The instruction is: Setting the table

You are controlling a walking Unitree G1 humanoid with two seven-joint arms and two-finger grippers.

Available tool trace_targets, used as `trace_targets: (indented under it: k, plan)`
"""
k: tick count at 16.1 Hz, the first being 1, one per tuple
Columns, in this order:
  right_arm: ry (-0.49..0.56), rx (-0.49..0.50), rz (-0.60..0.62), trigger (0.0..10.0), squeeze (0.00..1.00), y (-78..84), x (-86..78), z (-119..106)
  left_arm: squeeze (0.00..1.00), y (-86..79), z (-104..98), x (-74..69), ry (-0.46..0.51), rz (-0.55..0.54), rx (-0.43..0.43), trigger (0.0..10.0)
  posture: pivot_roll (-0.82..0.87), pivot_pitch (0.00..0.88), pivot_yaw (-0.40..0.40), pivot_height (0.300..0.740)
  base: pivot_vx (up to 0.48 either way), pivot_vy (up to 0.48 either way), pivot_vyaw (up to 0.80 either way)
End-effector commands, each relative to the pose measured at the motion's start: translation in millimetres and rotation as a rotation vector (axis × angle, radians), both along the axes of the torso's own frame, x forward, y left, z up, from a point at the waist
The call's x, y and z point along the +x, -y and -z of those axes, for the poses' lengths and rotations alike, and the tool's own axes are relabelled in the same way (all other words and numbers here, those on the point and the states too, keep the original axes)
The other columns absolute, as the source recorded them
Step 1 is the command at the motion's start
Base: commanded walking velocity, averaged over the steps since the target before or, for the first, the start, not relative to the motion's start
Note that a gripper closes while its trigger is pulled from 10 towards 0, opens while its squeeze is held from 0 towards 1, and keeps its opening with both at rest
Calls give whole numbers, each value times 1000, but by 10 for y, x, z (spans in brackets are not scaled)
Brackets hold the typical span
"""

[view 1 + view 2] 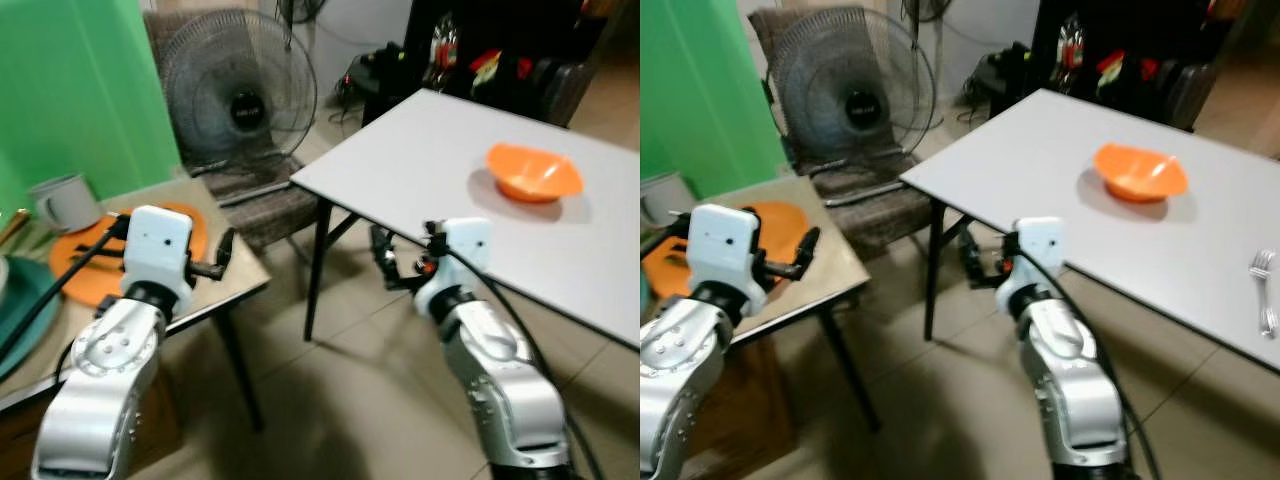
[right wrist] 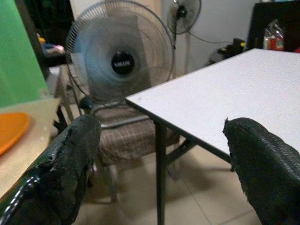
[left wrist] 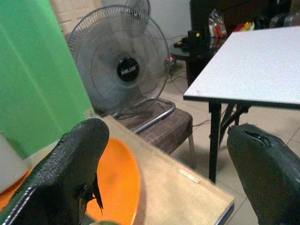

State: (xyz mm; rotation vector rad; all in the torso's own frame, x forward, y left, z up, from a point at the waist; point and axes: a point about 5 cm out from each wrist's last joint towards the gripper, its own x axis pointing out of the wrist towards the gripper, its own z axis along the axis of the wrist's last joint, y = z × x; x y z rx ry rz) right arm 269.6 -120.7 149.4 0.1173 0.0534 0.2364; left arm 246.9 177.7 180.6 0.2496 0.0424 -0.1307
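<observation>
I have the left tool [image 3: 164, 173] spread wide and empty, hovering over the small wooden table [image 1: 235, 265], the orange plate [image 3: 115, 180] below its outer finger. My right tool [image 2: 161, 166] is likewise released, short of the white table [image 1: 430, 150]; the orange bowl [image 1: 533, 172] sits well beyond it, a fork [image 1: 1264, 290] off to its right.

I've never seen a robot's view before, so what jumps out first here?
The bright orange bowl sitting on the big white table to the right catches the eye first. On the low wooden side table to the left lies a flat orange plate, with the left gripper above it, fingers open. A large dark standing fan rests on the chair between the tables.
</observation>
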Motion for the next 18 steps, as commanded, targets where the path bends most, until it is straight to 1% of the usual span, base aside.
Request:
trace_targets:
  k: [1,2,5,6,7,15,16,18]
  plan:
    - [-1,1,7,10000,1000,6,13,6,0,-18,-13,0,3,-3,13,10000,29,0,-5,740,0,360,0]
    - [4,-1,3,10000,1000,0,17,2,0,-18,-16,-1,5,-4,13,10000,30,0,-7,740,0,356,0]
    - [11,2,-13,10000,1000,-13,22,-9,0,25,-28,-13,17,7,16,10000,31,0,-12,740,0,0,0]
    - [21,-41,-30,10000,1000,-16,28,-16,0,36,-22,-2,20,-18,4,10000,28,0,-14,740,0,-480,800]
    - [26,-50,-36,10000,1000,-23,30,-22,0,43,-22,2,21,-25,-5,10000,28,0,-15,740,0,-480,800]
    - [15,-74,-61,10000,1000,-9,74,12,0,13,-8,-6,20,-61,-1,10000,30,0,-26,740,0,-480,800]
    - [10,-84,-72,10000,1000,-11,79,21,0,9,-5,-10,21,-71,-8,10000,30,0,-28,740,0,0,800]
    - [-12,-73,-110,10000,1000,-38,82,44,0,-12,-13,-7,27,-88,-13,10000,30,0,-29,740,0,0,0]
